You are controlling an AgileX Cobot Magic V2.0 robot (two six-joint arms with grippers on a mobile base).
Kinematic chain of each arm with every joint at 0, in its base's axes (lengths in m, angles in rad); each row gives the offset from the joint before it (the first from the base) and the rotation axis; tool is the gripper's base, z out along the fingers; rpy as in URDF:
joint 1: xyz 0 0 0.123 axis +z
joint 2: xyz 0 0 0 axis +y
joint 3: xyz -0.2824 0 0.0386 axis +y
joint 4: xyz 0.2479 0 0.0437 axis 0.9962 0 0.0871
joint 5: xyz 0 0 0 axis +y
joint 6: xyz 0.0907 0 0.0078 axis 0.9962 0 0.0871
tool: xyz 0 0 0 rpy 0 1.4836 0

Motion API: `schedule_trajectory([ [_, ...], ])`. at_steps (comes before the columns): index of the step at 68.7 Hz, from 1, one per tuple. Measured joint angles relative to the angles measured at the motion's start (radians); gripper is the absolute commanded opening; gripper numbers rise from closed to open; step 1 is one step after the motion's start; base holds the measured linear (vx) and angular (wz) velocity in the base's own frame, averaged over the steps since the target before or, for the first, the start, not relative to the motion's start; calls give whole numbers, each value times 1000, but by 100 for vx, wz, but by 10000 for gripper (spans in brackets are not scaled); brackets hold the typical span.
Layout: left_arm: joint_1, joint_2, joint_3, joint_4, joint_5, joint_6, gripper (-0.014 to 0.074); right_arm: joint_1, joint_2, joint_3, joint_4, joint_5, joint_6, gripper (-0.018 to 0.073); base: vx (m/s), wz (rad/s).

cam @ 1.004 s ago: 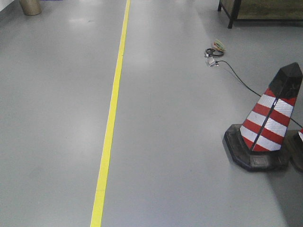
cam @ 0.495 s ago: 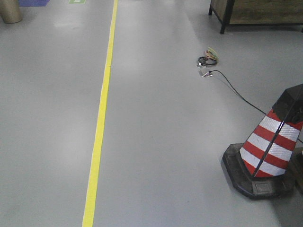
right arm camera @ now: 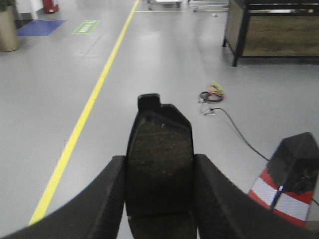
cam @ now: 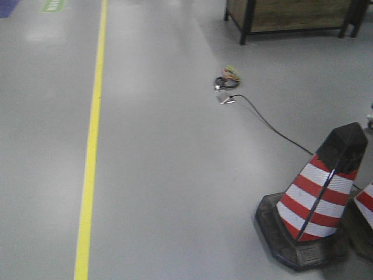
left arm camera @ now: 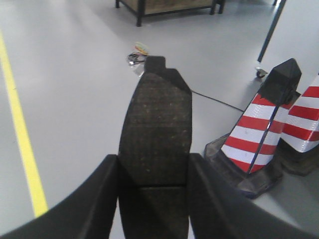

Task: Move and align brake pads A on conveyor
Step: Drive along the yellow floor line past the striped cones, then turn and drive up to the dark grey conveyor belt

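My left gripper (left arm camera: pixel 153 172) is shut on a dark grey brake pad (left arm camera: pixel 157 134) that sticks out forward between its fingers, a groove across its middle. The right gripper (right arm camera: pixel 159 172) is likewise shut on a second dark brake pad (right arm camera: pixel 159 154), with a small tab at its far end. Both pads hang above a grey floor. The conveyor is out of view in every frame. Neither gripper shows in the front view.
A red-and-white traffic cone (cam: pixel 317 192) on a black base stands at the right, a second cone (cam: pixel 364 213) beside it. A black cable (cam: pixel 265 122) runs to a coiled bundle (cam: pixel 226 79). A yellow floor line (cam: pixel 90 151) runs at left. A dark-framed wooden bench (cam: pixel 291 17) stands at the back.
The front view has swung to the right: the yellow line, cable bundle and cone have all shifted left in frame, and the bench has come further into view.
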Motion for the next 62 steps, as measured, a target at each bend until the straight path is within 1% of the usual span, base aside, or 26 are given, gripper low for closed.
schedule_trajectory([
  [19, 0, 0, 0, 1, 0, 0, 83, 0, 0, 0, 0, 0, 0, 32, 32, -61],
  [62, 0, 0, 0, 1, 0, 0, 83, 0, 0, 0, 0, 0, 0, 32, 26, -81],
])
